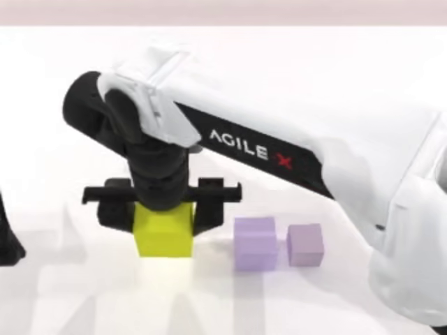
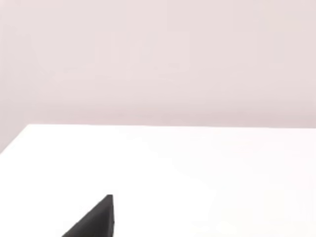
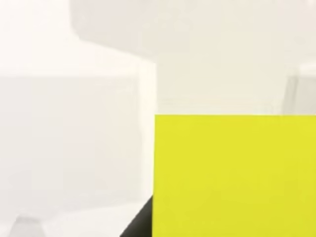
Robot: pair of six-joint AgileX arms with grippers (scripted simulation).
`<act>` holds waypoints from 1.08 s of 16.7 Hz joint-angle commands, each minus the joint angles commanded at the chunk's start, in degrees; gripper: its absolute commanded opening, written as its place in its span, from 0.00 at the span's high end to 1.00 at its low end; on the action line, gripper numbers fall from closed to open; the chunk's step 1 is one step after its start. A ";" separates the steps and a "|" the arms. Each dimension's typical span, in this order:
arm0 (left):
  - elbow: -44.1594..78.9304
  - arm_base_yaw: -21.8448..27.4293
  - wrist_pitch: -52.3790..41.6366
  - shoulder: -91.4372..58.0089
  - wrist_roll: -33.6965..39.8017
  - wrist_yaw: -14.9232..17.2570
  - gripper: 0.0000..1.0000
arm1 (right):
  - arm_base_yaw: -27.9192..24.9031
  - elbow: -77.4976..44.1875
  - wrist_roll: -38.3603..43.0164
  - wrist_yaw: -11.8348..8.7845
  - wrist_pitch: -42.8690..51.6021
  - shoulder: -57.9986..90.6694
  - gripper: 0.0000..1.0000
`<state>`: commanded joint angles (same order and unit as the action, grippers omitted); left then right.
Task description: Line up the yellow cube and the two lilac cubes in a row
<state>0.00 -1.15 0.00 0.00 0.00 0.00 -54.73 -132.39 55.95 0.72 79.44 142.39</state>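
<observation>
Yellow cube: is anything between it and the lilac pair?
Yes: a black gripper finger separates the large yellow cube, straddled by the right tool, from the larger lavender cube and small mauve cube.

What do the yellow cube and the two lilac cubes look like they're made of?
Yellow cube: flat, matte, uniform colour with no grain or gloss, possibly plastic or painted wood. Larger lilac cube and smaller lilac cube: the same plain matte look. The render leaves the material open. The right gripper straddles the yellow cube.

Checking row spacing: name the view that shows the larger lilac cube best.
The top view: the larger lilac cube sits whole between the yellow cube and the smaller lilac cube. Neither wrist view shows it.
</observation>
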 joint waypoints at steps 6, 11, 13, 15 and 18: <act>0.00 0.00 0.00 0.00 0.00 0.00 0.00 | -0.32 10.14 0.18 0.03 -9.74 -0.07 1.00; 0.00 0.00 0.00 0.00 0.00 0.00 0.00 | -0.32 10.14 0.18 0.03 -9.74 -0.07 0.85; 0.00 0.00 0.00 0.00 0.00 0.00 0.00 | -0.32 10.14 0.18 0.03 -9.74 -0.07 0.70; 0.00 0.00 0.00 0.00 0.00 0.00 0.00 | -0.32 10.14 0.18 0.03 -9.74 -0.07 0.55; 0.00 0.00 0.00 0.00 0.00 0.00 0.00 | -0.32 10.14 0.18 0.03 -9.74 -0.07 0.32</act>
<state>0.00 -1.15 0.00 0.00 0.00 0.00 -55.05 -122.25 56.13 0.74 69.70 142.32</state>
